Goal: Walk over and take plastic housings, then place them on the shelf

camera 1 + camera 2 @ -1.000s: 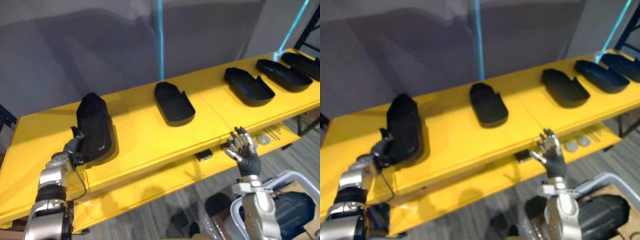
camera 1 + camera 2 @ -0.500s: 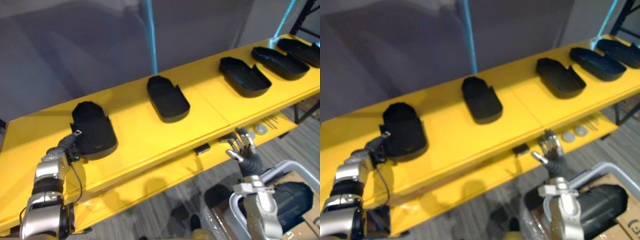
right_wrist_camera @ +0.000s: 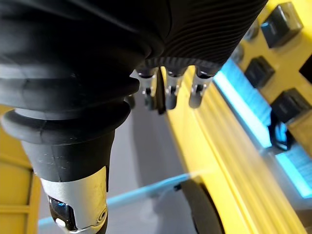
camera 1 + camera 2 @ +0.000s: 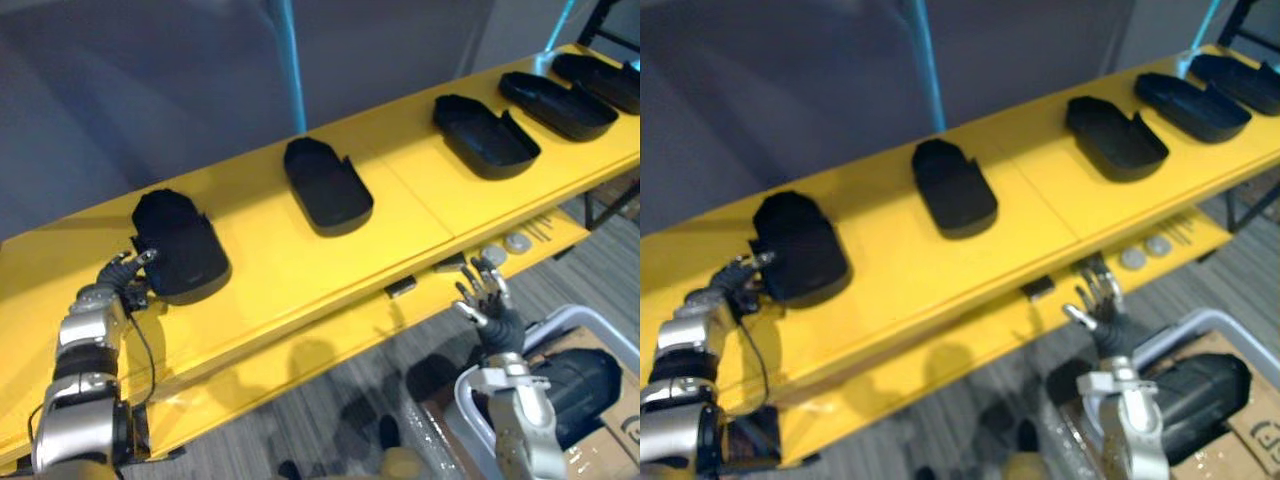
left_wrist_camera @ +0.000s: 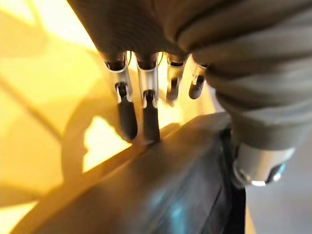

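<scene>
Several black plastic housings lie in a row on the yellow shelf [image 4: 270, 270]. The leftmost housing [image 4: 180, 245] rests flat on the shelf top. My left hand [image 4: 120, 275] is at its left edge with straight fingers [image 5: 126, 112] that reach to the housing's rim [image 5: 161, 195] and hold nothing. Further right lie a second housing [image 4: 327, 185], a third [image 4: 485, 135] and two more [image 4: 555, 103] at the far end. My right hand [image 4: 485, 300] hovers open and empty in front of the shelf's lower level, its fingers [image 3: 168, 92] straight beside the yellow edge [image 3: 243, 161].
A grey bin [image 4: 480, 395] with more black housings [image 4: 580, 385] stands at the lower right, with cardboard inside it. The lower shelf level carries two silver discs [image 4: 517, 242] and a small black block [image 4: 402, 288]. A blue post [image 4: 290, 60] rises behind the shelf.
The leftmost housing went from tilted up in my left hand to lying flat on the shelf. The left fingers uncurled and let it go. The camera shifted a little.
</scene>
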Controlling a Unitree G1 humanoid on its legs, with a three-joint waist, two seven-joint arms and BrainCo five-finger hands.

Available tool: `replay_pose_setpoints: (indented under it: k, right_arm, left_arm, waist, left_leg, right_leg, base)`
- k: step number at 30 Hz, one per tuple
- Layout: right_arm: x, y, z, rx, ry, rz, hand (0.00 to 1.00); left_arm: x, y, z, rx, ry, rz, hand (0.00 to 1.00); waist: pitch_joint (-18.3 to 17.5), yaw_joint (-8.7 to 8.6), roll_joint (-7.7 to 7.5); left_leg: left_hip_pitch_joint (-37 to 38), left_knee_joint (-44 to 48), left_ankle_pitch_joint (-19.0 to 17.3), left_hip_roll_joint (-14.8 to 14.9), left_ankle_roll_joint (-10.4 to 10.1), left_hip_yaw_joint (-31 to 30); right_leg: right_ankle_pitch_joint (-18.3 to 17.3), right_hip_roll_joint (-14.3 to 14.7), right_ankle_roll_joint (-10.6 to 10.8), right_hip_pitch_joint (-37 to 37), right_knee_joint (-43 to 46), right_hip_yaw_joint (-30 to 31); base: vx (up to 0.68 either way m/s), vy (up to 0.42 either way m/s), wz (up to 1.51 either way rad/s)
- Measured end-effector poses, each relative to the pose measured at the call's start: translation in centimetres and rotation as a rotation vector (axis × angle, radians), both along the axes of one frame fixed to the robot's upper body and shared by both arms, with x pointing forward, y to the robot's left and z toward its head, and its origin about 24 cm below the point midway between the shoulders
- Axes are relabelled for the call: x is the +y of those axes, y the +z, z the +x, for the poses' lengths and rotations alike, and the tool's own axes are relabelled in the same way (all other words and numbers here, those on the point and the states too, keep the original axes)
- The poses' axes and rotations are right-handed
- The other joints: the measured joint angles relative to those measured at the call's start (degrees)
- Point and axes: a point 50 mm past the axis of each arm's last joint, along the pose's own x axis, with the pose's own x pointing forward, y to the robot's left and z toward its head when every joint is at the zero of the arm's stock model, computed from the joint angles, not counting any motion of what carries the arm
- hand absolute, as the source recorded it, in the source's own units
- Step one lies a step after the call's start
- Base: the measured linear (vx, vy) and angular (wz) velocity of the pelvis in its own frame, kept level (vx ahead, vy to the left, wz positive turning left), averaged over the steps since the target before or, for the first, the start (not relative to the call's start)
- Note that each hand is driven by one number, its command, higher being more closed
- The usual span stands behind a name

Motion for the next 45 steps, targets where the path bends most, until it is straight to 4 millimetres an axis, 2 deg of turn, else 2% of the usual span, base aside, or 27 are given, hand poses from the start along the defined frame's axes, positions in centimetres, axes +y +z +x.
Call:
replay_pose_setpoints:
  k: [3,5,7,10,16,19,20,21,23,24,25,28,30,33,36,38,40,41,43,45]
  right_arm:
    - [0.2,-0.1,0.0,0.002,0.013,0.001,0.0]
    - [0.4,-0.2,-0.1,0.005,0.021,0.003,0.0]
    - [0.5,-0.4,-0.3,0.014,0.025,0.007,0.0]
    - [0.5,-0.4,-0.4,0.006,0.024,0.026,0.0]
    - [1.5,-0.1,-0.2,-0.034,0.054,0.044,0.0]
    - [1.9,0.2,-0.1,-0.063,0.048,0.059,0.0]
    - [2.0,0.8,-0.1,-0.103,0.022,0.077,0.0]
    - [2.1,1.1,-0.1,-0.123,0.011,0.085,0.0]
    - [2.3,2.4,-0.3,-0.208,-0.046,0.116,0.0]
    - [2.3,2.8,-0.3,-0.23,-0.063,0.123,0.0]
    - [2.4,3.5,-0.3,-0.273,-0.096,0.121,0.0]
    - [2.9,5.3,-0.1,-0.375,-0.19,0.09,0.0]
    - [3.1,6.9,0.2,-0.458,-0.261,0.063,0.0]
    - [3.8,9.7,0.6,-0.607,-0.389,0.028,0.0]
    - [4.2,12.1,0.6,-0.737,-0.47,0.023,0.0]
    - [4.7,13.3,1.2,-0.783,-0.432,0.035,0.0]
    - [6.0,14.4,2.3,-0.791,-0.321,0.015,0.0]
    - [6.5,14.5,2.7,-0.779,-0.276,0.01,0.0]
    - [8.0,14.1,4.3,-0.697,-0.121,-0.051,0.0]
    - [9.5,12.7,6.1,-0.578,0.008,-0.104,0.0]
  left_arm:
    - [0.4,1.3,0.4,-0.025,0.049,0.045,0.0]
    - [1.5,2.6,0.1,-0.03,0.098,0.121,0.0]
    - [3.5,5.0,-0.5,-0.042,0.159,0.236,0.0]
    - [5.0,7.1,-1.2,-0.078,0.206,0.351,0.0]
    - [4.5,7.4,-1.4,-0.155,0.199,0.399,0.0]
    - [2.5,6.2,-2.6,-0.27,0.173,0.405,0.0]
    - [1.0,5.1,-3.9,-0.358,0.189,0.355,0.0]
    - [0.4,4.4,-4.7,-0.376,0.199,0.342,0.0]
    - [-2.8,1.7,-7.9,-0.436,0.225,0.28,0.0]
    - [-3.7,1.2,-8.8,-0.451,0.232,0.259,0.0]
    - [-5.3,0.2,-10.5,-0.477,0.257,0.212,0.0]
    - [-7.2,-1.3,-14.1,-0.499,0.342,0.159,0.0]
    - [-8.2,-1.9,-15.3,-0.51,0.373,0.131,0.0]
    - [-9.5,-3.1,-16.5,-0.5,0.402,0.093,0.0]
    - [-10.2,-4.0,-16.8,-0.484,0.417,0.071,0.0]
    - [-10.3,-5.3,-16.8,-0.441,0.415,0.065,0.0]
    - [-10.9,-8.0,-16.8,-0.34,0.394,0.04,0.0]
    - [-11.1,-8.7,-16.9,-0.31,0.387,0.034,0.0]
    - [-12.4,-11.1,-16.9,-0.218,0.335,0.01,0.0]
    - [-13.3,-12.8,-17.4,-0.146,0.295,0.015,0.0]
  waist:
    - [0.01,-0.06,0.02]
    - [0.01,-0.21,0.02]
    - [0.01,-0.11,0.02]
    - [0.01,0.28,0.03]
    - [-0.15,1.87,-0.25]
    - [-0.26,3.29,-0.35]
    - [-0.3,3.59,-0.38]
    - [-0.53,3.81,-0.39]
    - [-2.46,6.17,-0.74]
    - [-2.8,6.49,-0.92]
    - [-3.07,7.41,-1.25]
    - [-5.06,9.87,-2.58]
    - [-5.86,10.85,-2.75]
    - [-6.48,11.73,-2.26]
    - [-7.08,13.0,-2.85]
    - [-7.75,12.72,-3.54]
    - [-7.98,13.35,-4.53]
    - [-7.99,13.58,-4.79]
    - [-8.37,14.21,-5.8]
    - [-8.19,14.8,-6.56]
  left_leg:
    - [0.0,-0.01,0.0,0.01,0.0,-0.04]
    - [0.0,-0.01,0.0,0.04,0.0,-0.06]
    - [-0.03,0.0,0.0,0.15,0.0,-0.19]
    - [-0.1,-0.01,0.0,0.16,0.0,-0.65]
    - [-0.92,0.03,0.33,0.09,0.05,-2.51]
    - [-0.84,-0.15,0.42,0.15,0.06,-3.4]
    - [-0.88,-0.19,0.51,0.16,0.12,-4.72]
    - [-0.88,-0.28,0.59,0.17,0.17,-5.08]
    - [-0.88,-1.16,1.06,0.13,0.22,-6.17]
    - [-0.87,-1.17,1.13,0.12,0.25,-6.45]
    - [-0.76,-1.1,1.18,0.07,0.29,-7.85]
    - [-0.92,-1.75,1.67,-0.69,0.55,-9.88]
    - [-0.85,-3.07,2.15,-1.48,0.76,-11.28]
    - [-0.99,-3.41,2.71,-1.87,0.95,-12.38]
    - [-1.74,-3.43,3.09,-2.08,0.87,-13.42]
    - [-2.75,-3.48,3.82,-2.2,0.7,-15.13]
    - [-3.12,-3.47,4.04,-2.26,0.79,-15.97]
    - [-3.21,-3.47,4.05,-2.32,0.79,-16.2]
    - [-4.04,-3.47,4.31,-2.68,0.86,-17.48]
    - [-4.06,-3.44,4.43,-2.77,0.84,-17.97]
  right_leg:
    - [-0.01,0.03,-0.01,0.0,0.0,-0.01]
    - [-0.02,0.08,-0.02,0.0,0.0,-0.02]
    - [-0.05,0.12,-0.06,0.03,0.0,-0.09]
    - [-0.05,0.07,-0.07,0.21,0.0,-0.43]
    - [-0.08,-0.16,-0.1,0.46,-0.01,-2.41]
    - [-0.14,-0.08,-0.18,1.44,-0.02,-3.65]
    - [-0.16,-0.16,-0.18,2.17,-0.02,-5.4]
    - [-0.16,-0.17,-0.18,2.38,-0.02,-6.13]
    - [-0.16,-0.2,-0.19,2.52,-0.01,-7.65]
    - [-0.16,-0.24,-0.19,2.82,-0.01,-8.52]
    - [-0.16,-0.3,-0.19,3.86,-0.02,-9.92]
    - [-1.34,-1.12,0.04,5.01,-0.02,-12.67]
    - [-2.31,-1.93,0.74,5.64,-0.01,-14.13]
    - [-3.55,-2.45,1.14,6.22,0.35,-15.81]
    - [-3.69,-2.45,1.31,6.15,0.44,-17.06]
    - [-3.6,-2.89,1.45,6.1,0.65,-18.96]
    - [-3.59,-2.87,1.49,6.18,1.0,-19.88]
    - [-3.59,-2.85,1.5,6.22,1.01,-20.13]
    - [-3.59,-3.04,1.49,6.16,1.02,-21.31]
    - [-3.59,-3.16,1.49,6.16,1.22,-22.04]
  base:
    - [0.0,0.0,0.0]
    - [0.0,0.0,0.0]
    - [0.0,0.0,0.0]
    - [0.0,-0.007,0.07]
    - [0.0,-0.009,0.16]
    - [0.02,-0.009,0.21]
    - [0.02,-0.015,0.29]
    - [0.03,-0.015,0.34]
    - [0.03,-0.002,0.28]
    - [0.04,-0.002,0.46]
    - [0.01,0.002,0.42]
    - [0.0,0.0,0.44]
    - [-0.03,0.011,0.45]
    - [-0.04,0.006,0.3]
    - [0.0,-0.011,0.21]
    - [0.03,-0.011,0.42]
    - [0.05,-0.019,0.21]
    - [0.05,-0.022,0.17]
    - [0.05,-0.001,0.3]
    - [0.03,0.011,0.2]
